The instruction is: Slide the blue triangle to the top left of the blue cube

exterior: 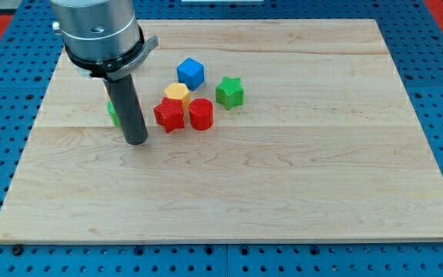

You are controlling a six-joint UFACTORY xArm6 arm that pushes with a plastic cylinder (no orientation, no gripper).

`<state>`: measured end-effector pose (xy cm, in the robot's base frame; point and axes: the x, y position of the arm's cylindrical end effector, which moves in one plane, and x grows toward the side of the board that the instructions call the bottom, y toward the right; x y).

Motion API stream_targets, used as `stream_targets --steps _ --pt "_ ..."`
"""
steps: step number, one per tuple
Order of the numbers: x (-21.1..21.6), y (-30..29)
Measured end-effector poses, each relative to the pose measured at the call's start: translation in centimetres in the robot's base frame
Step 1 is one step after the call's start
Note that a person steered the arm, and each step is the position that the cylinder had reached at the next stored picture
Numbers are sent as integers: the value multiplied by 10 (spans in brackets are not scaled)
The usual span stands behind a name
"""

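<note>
The blue cube (191, 72) sits on the wooden board (283, 169) above the middle cluster. No blue triangle shows in this view; it may be hidden behind my arm. My tip (135, 141) rests on the board to the left of the red star (170, 115), below and left of the blue cube. A green block (112, 112) peeks out from behind the rod on its left side; its shape is hidden.
A yellow block (177, 92) lies just below the blue cube, touching the red star. A red cylinder (201, 114) stands right of the red star. A green star (229, 91) lies right of the cluster. The arm's grey body (97, 31) covers the board's top left.
</note>
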<state>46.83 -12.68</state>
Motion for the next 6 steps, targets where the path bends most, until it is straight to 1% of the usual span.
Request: stream_targets --steps 1,2,3,4,5,6 --pt "0 -16" --pt "0 -82" --pt "-2 -95" --pt "-37 -122" --pt "-104 -134" --pt "-150 -83"
